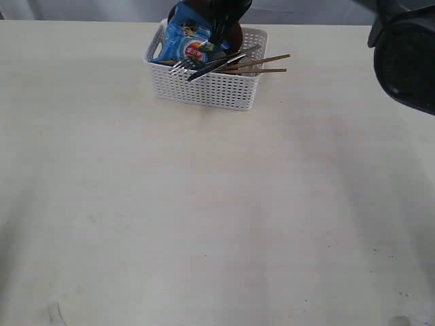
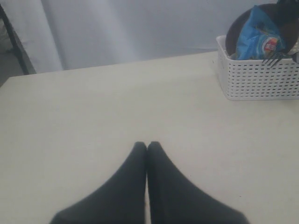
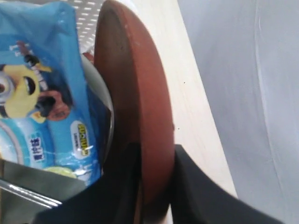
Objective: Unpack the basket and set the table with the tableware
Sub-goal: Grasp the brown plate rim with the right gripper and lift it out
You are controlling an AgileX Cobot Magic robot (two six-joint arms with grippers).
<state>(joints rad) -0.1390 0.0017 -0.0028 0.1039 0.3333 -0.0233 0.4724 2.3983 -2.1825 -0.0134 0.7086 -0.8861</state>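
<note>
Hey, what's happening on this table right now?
A two-armed robot is unpacking the white basket. Its right claw is clamped on the rim of the brown plate, which stands on edge in the basket next to the blue snack bag. The fork, knife and chopsticks lie across the basket's top. The left claw is shut and empty above the table. No tableware is set out yet.

The white rectangular lattice basket (image 1: 217, 88) is matt moulded plastic. The blue snack bag (image 1: 182, 41) is glossy crinkled film. The brown round plate (image 3: 140, 102) looks smooth and dull. The steel fork (image 1: 181, 66) and steel knife (image 1: 224, 61) gleam. The thin chopsticks (image 1: 272, 60) are brown wood. The cream tabletop (image 1: 204, 217) is matt and faintly scuffed.
</note>
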